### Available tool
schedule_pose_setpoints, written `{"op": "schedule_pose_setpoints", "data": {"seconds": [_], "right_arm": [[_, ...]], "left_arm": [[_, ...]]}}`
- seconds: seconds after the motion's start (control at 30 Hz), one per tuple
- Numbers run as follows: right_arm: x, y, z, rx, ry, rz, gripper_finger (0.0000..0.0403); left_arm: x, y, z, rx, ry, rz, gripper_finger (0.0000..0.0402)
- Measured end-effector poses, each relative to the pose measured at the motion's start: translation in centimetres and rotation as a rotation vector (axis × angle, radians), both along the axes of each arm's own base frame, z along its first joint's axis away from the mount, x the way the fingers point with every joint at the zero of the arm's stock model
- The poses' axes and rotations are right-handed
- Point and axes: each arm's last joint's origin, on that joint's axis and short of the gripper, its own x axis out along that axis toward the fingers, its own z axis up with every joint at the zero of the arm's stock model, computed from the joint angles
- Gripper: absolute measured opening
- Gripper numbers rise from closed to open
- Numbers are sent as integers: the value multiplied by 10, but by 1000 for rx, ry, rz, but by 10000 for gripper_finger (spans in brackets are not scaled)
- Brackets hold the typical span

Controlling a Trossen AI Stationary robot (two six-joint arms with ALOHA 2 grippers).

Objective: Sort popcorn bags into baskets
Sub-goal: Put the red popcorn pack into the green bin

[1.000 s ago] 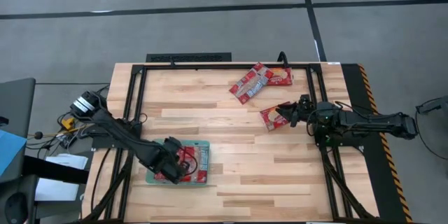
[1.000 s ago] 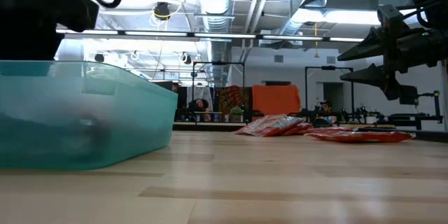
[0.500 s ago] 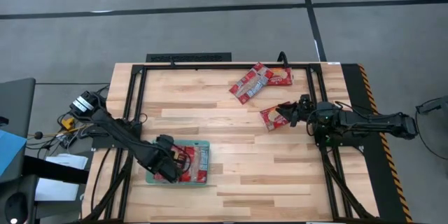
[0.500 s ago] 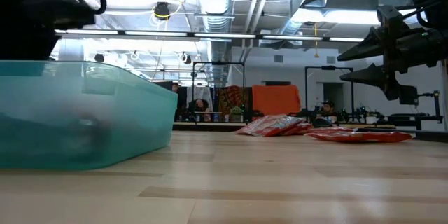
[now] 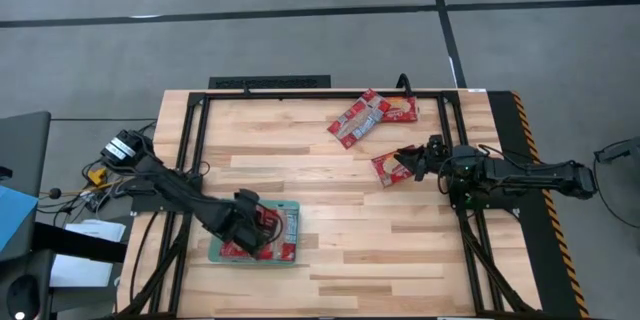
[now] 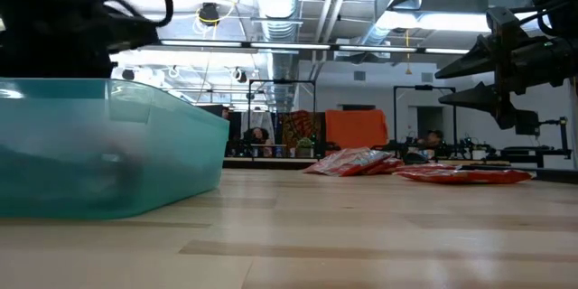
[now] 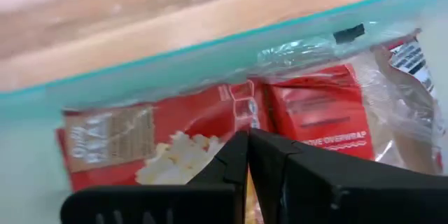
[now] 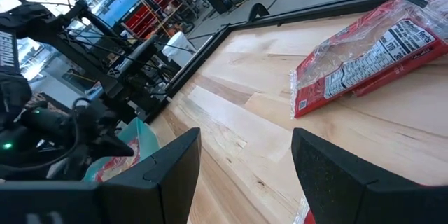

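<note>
left wrist view: shut left gripper over popcorn bags

- The left arm reaches in from the worktop's left edge, bent low and slanting toward the near side.
- The left gripper sits over the teal tray, nose down inside its rim; its jaws are pressed together, tips meeting, with nothing between them.
- The right arm stretches almost straight in from the right edge, level above the worktop.
- The right gripper hangs well apart from the tray, jaws spread wide.
</note>
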Motion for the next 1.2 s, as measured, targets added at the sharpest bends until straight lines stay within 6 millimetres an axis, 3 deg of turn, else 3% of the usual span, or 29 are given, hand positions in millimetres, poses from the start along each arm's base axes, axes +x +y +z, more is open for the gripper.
{"op": "schedule_pose_setpoints", "data": {"seconds": [0.37, 0.57, 0.93, 1.07, 1.2], "right_arm": [[0, 0, 0, 0, 0, 0, 249], [0, 0, 0, 0, 0, 0, 249], [0, 0, 0, 0, 0, 1, 249], [0, 0, 0, -1, 0, -1, 249], [0, -1, 0, -6, -1, -22, 249]], "left_arm": [[-16, 8, -20, -43, 103, 60, 0], [-17, 11, -15, -30, 145, 115, 0], [-13, 9, 8, -2, 179, 81, 0], [4, 13, 29, 51, 59, 72, 6], [31, 34, 59, 149, -20, -78, 47]]}}
